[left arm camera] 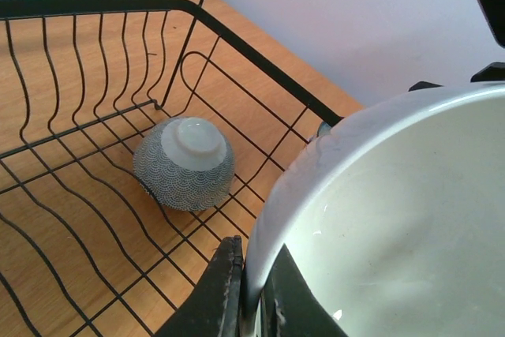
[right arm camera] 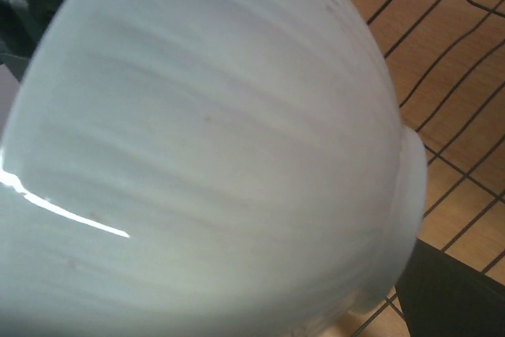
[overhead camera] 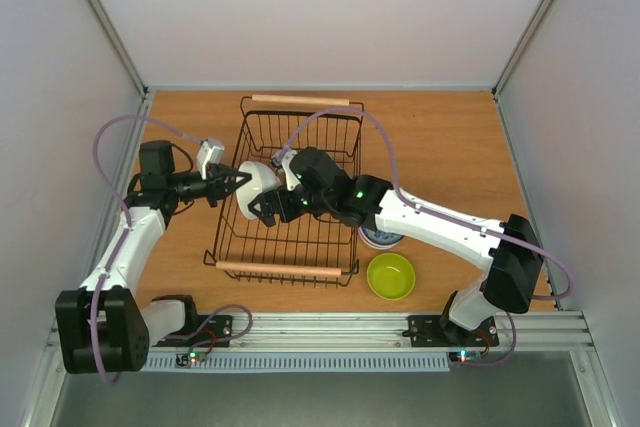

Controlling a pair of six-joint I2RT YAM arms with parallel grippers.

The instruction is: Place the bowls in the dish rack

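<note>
Above the left part of the black wire dish rack (overhead camera: 300, 137) hangs a white bowl (overhead camera: 256, 179), tipped on its side. My left gripper (left arm camera: 251, 274) is shut on its rim (left arm camera: 272, 195), one finger inside and one outside. My right gripper (overhead camera: 270, 187) stands open around the same bowl from the right. The bowl's ribbed outer wall (right arm camera: 213, 155) fills the right wrist view, with one dark finger (right arm camera: 450, 290) showing at the lower right. A blue-grey patterned bowl (left arm camera: 183, 163) lies upside down on the rack floor. A lime green bowl (overhead camera: 391, 276) sits on the table to the rack's right.
Another patterned bowl (overhead camera: 380, 238) sits on the table, half under my right forearm, just outside the rack's right side. The rack's wooden handles (overhead camera: 300, 100) run along its far and near ends. Pale walls enclose the wooden table (overhead camera: 450, 147).
</note>
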